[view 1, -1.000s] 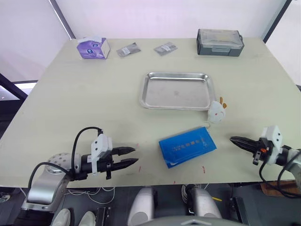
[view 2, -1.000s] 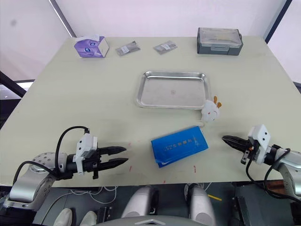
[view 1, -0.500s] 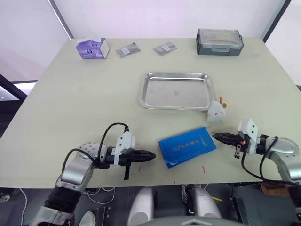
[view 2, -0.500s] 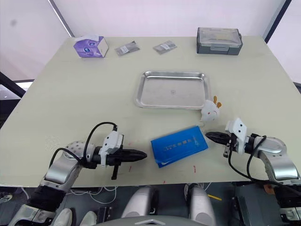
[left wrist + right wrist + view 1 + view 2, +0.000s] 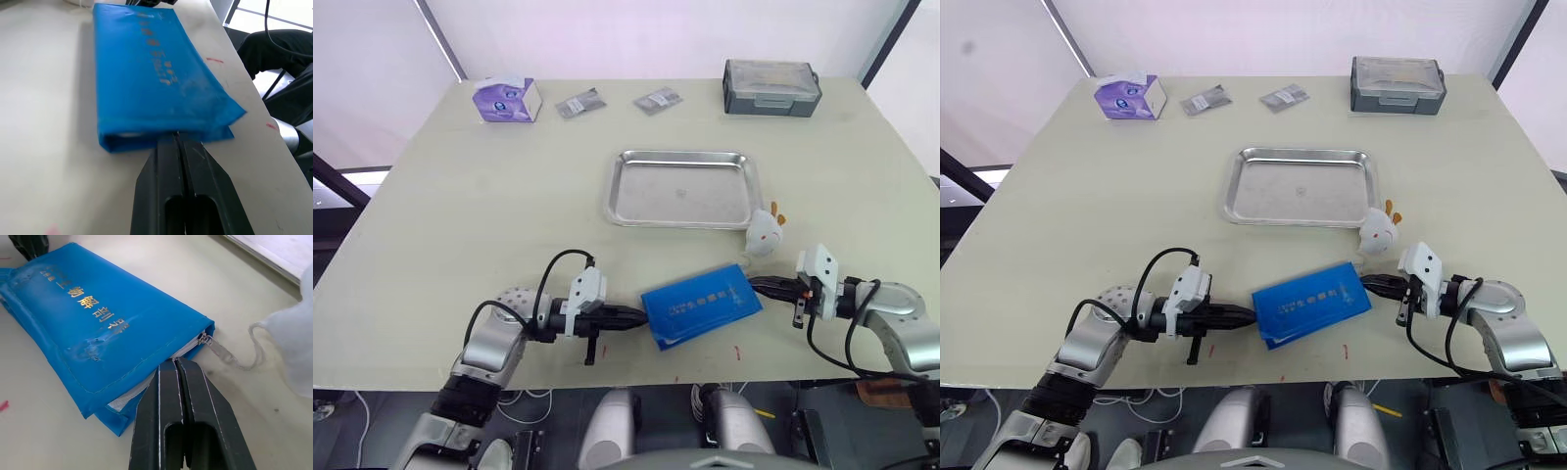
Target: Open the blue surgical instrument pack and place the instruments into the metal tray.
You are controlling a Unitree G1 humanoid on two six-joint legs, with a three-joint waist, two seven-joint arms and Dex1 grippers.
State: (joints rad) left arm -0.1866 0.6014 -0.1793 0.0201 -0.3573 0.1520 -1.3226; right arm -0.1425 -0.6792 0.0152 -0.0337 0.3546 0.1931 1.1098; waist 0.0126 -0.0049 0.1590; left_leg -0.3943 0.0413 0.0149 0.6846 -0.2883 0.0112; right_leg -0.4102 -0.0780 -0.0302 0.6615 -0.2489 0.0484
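Blue surgical instrument pack [image 5: 702,305]: my closed, empty left gripper [image 5: 641,315] and right gripper [image 5: 754,284] may shove it sideways.

Head stereo pair: both eyes look forward and down from above the near table edge, covering the whole table [image 5: 460,196] from the near edge to the far edge. Left wrist camera: close, low, facing along its closed fingers at one short end of the blue surgical instrument pack [image 5: 156,78]. Right wrist camera: close, low, facing the pack's opposite, zippered end. All four views share the pack.
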